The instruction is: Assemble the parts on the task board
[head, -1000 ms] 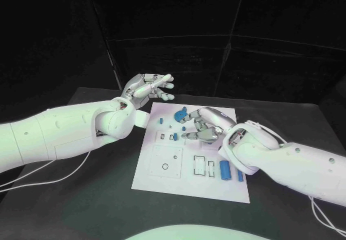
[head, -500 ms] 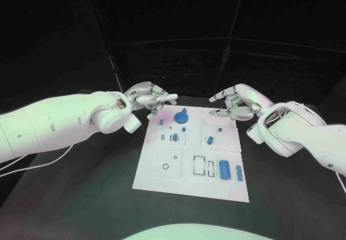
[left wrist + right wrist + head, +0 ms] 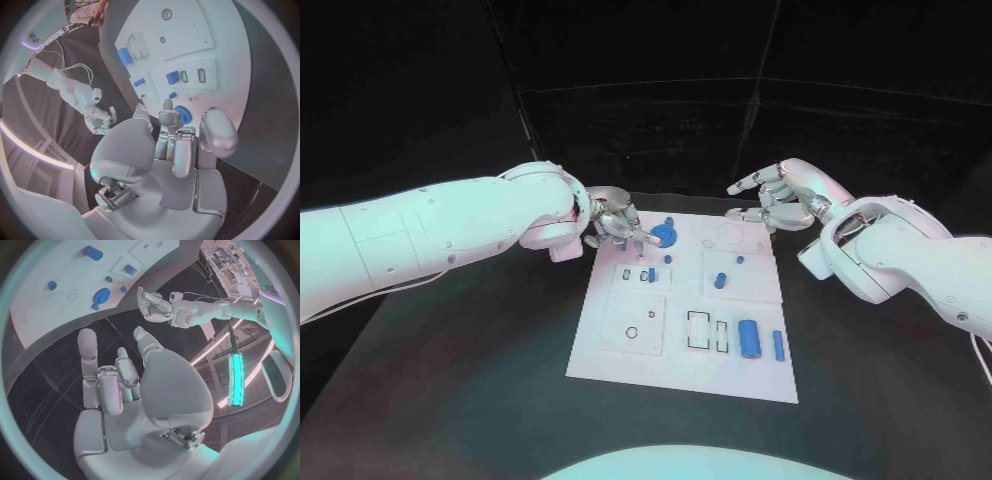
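Task board [image 3: 678,345] lies mid-tabletop. Left robot hand [image 3: 615,228], fingers curled in, reaches the round blue part [image 3: 662,236] near its far edge; contact unclear. Right robot hand [image 3: 783,196] hovers spread, empty.

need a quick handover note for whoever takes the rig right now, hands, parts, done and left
Left hand: holds nothing, fingers curled in at the far left corner of the white board, beside the round blue part.
Right hand: open, holds nothing, raised off the board's far right corner.
Parts: small blue pieces mid-board; two long blue pieces lie loose at the near right beside outlined slots.
Done: cannot tell which pieces are seated.
Left: the two long pieces look unplaced; slots look unfilled.
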You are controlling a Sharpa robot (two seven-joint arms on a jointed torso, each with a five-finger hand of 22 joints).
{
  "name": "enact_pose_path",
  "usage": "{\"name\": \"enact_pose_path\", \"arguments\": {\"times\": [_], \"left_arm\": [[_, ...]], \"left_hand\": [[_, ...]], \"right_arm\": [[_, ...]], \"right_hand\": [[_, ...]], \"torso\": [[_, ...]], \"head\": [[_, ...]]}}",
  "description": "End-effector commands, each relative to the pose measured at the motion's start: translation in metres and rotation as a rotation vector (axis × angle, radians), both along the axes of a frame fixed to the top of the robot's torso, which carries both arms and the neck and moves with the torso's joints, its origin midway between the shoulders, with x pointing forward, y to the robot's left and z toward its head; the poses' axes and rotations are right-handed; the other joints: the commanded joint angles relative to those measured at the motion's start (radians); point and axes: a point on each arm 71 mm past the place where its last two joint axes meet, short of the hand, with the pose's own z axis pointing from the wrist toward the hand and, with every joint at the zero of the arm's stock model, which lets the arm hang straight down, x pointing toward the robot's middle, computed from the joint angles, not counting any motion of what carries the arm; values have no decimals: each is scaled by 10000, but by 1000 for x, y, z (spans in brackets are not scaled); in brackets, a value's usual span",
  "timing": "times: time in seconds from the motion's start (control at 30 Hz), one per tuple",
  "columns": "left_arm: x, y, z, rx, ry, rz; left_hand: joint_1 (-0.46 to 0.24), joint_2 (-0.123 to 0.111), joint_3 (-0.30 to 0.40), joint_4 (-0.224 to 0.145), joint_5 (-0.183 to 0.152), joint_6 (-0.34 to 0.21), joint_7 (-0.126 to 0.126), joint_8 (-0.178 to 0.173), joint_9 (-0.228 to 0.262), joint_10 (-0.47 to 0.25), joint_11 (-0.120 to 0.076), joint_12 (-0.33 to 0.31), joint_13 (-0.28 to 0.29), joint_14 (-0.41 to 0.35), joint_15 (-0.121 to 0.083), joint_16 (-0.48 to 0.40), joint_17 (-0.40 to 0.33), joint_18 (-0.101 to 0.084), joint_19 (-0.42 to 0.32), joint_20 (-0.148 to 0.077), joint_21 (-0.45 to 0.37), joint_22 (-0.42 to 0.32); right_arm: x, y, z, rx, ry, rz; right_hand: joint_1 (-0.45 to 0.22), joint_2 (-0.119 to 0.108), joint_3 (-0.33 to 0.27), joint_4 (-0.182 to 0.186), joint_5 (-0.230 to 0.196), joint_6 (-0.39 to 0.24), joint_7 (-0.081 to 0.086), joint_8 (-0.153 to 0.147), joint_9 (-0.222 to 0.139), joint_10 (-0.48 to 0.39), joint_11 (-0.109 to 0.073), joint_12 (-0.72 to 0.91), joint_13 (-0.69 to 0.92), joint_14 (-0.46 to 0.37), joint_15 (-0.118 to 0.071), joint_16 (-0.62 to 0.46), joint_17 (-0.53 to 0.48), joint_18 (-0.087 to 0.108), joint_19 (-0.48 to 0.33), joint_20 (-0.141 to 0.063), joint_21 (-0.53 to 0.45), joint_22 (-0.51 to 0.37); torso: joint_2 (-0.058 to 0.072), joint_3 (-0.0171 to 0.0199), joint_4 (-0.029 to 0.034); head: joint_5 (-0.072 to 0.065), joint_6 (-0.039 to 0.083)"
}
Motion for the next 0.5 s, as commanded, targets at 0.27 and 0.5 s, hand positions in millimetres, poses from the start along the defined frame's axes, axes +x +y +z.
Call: {"name": "enact_pose_path", "arguments": {"times": [0.27, 0.5], "left_arm": [[4, -12, -11, 2529, 646, 12], [5, -23, -17, 3350, 777, -190]], "left_hand": [[373, 142, -118, -168, -30, -266, 4, 343, 366, 125, -22, 334, 414, 1021, -43, 62, 2628, -110, -56, 15, 158, 227], [414, 155, -199, -182, -30, -319, -9, 500, 525, 177, -32, 448, 540, 1021, -47, 62, 2628, -125, -42, 17, 248, 349]], "right_arm": [[4, -3, -2, -44, 413, -277], [5, -3, -3, -77, 478, -306]], "right_hand": [[-134, -11, -142, 53, 65, 95, -14, 49, -12, -1, -31, -22, -75, 470, -85, -125, 165, 212, -68, -51, -142, -198], [-132, 3, -199, 84, 195, 91, -23, 54, -24, -21, -41, -45, -112, 466, -98, -156, 130, 220, -87, -64, -202, -280]], "torso": [[18, -2, 13], [8, -7, -8]], "head": [[-13, -42], [19, -81]]}}
